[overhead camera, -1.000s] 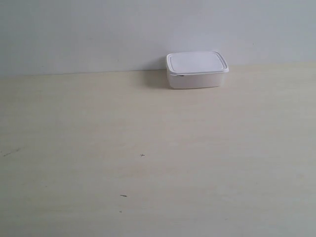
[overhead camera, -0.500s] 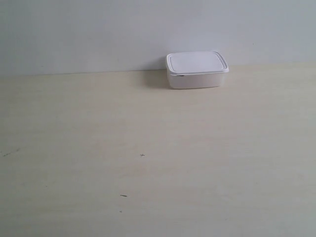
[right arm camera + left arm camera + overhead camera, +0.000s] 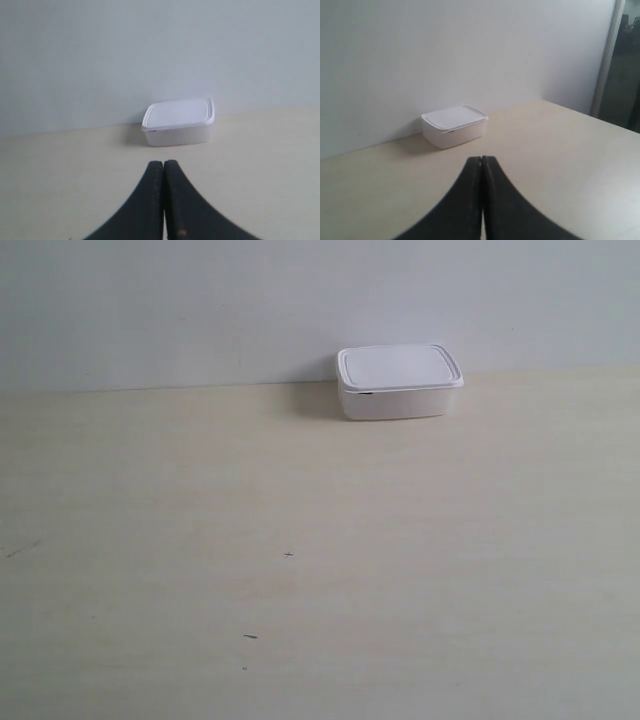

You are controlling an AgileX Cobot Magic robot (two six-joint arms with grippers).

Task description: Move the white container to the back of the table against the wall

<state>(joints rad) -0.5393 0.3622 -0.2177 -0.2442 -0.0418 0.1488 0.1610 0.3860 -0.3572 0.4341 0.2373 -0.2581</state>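
The white container (image 3: 398, 381) stands lidded at the back of the cream table (image 3: 300, 540), right against the pale wall (image 3: 200, 300). It also shows in the left wrist view as the white container (image 3: 454, 125) and in the right wrist view as the white container (image 3: 179, 121). My left gripper (image 3: 481, 158) is shut on nothing, well short of the box. My right gripper (image 3: 163, 163) is likewise shut and empty, some way in front of it. Neither arm appears in the exterior view.
A few tiny dark marks (image 3: 288, 555) dot the table's front half. In the left wrist view a pale vertical post (image 3: 606, 55) and a dark opening lie beyond the table's far corner.
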